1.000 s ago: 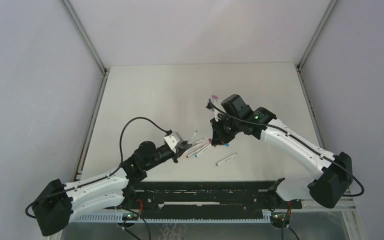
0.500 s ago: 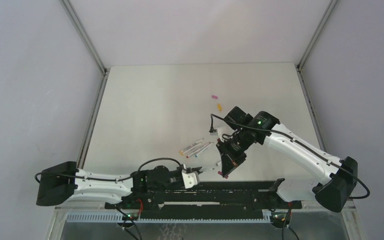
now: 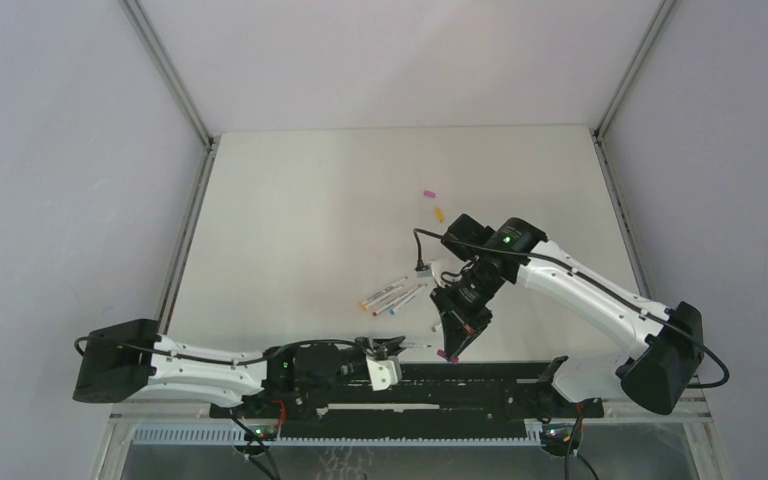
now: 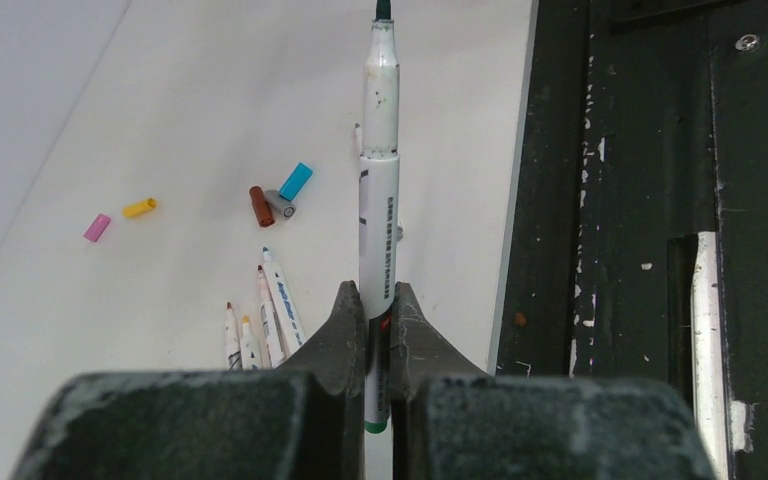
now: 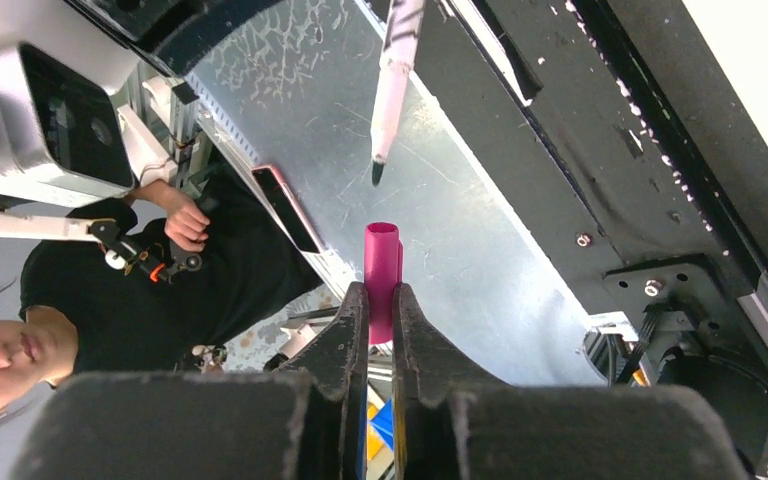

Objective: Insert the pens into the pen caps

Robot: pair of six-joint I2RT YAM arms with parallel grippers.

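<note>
My left gripper [image 4: 378,300] is shut on a white pen [image 4: 378,200] with a dark green tip, held level over the table's near edge [image 3: 415,346]. My right gripper [image 5: 380,290] is shut on a magenta cap [image 5: 382,265], whose open end faces the pen's tip [image 5: 392,90] across a short gap. In the top view the right gripper [image 3: 450,345] is just right of the left gripper [image 3: 392,352]. Several loose pens [image 3: 390,296] lie mid-table. Pink [image 4: 97,227], orange [image 4: 139,208], dark red [image 4: 261,206], grey [image 4: 282,205] and blue [image 4: 296,181] caps lie beyond them.
A black rail [image 3: 480,375] runs along the near edge under both grippers. In the top view the pink cap [image 3: 427,194] and the orange cap [image 3: 438,213] lie far of the right arm. A person [image 5: 110,260] shows below the table in the right wrist view.
The left arm swung from the pen cluster to the near edge with a pen. The right arm came nearer with the magenta cap, now facing the pen's tip.
</note>
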